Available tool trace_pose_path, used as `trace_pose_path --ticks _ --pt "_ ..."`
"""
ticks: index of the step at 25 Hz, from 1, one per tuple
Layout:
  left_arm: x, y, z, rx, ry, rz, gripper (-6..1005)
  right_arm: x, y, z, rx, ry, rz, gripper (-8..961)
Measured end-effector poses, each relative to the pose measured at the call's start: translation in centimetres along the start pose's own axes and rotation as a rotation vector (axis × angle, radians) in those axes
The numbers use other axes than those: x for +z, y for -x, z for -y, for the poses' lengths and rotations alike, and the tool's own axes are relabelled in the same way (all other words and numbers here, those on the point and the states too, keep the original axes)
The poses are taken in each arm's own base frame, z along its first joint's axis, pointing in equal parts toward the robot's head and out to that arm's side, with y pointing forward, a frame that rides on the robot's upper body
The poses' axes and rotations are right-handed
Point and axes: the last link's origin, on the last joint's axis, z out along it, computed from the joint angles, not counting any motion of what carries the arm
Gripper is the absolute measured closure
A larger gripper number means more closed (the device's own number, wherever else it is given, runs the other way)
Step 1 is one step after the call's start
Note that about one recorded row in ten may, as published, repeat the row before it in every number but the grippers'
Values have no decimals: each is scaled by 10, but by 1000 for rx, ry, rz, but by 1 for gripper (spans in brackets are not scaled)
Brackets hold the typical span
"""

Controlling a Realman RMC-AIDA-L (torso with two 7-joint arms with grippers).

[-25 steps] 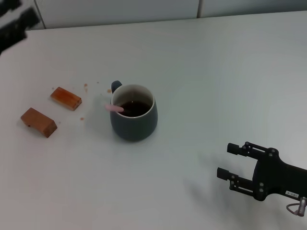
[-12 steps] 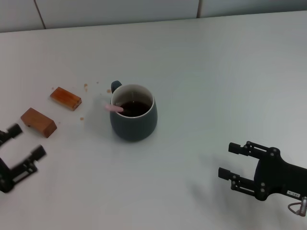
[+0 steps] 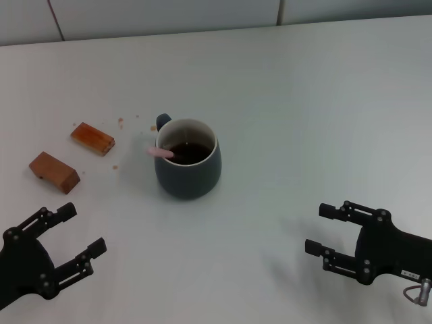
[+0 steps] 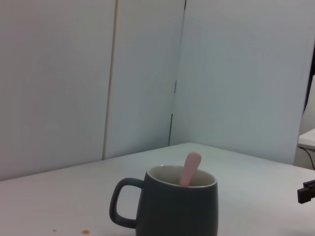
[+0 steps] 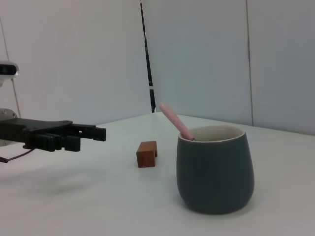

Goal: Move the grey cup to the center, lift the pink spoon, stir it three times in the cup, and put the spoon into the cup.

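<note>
The grey cup stands upright near the middle of the table, dark liquid inside, its handle toward the far left. The pink spoon rests in the cup, its pale handle leaning over the left rim; it also shows as pink spoon and pink spoon. My left gripper hovers open at the near left, well clear of the grey cup, holding nothing. My right gripper is open at the near right, away from the grey cup.
Two brown wooden blocks lie left of the cup, with small brown crumbs nearby. One block shows beyond the cup in the right wrist view. The white table ends at a wall behind.
My left arm swung from the far left corner down to the near left, now open beside the table's front. The cup, spoon and right gripper stayed put.
</note>
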Motion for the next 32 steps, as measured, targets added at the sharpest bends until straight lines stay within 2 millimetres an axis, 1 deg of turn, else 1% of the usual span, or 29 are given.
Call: trace_pose_path --ticks 13,32 --pt "1 3 -1 45 23 33 198 1 -3 0 9 -7 -12 251" --pt "4 4 0 52 22 40 199 2 -2 0 14 -6 -11 251"
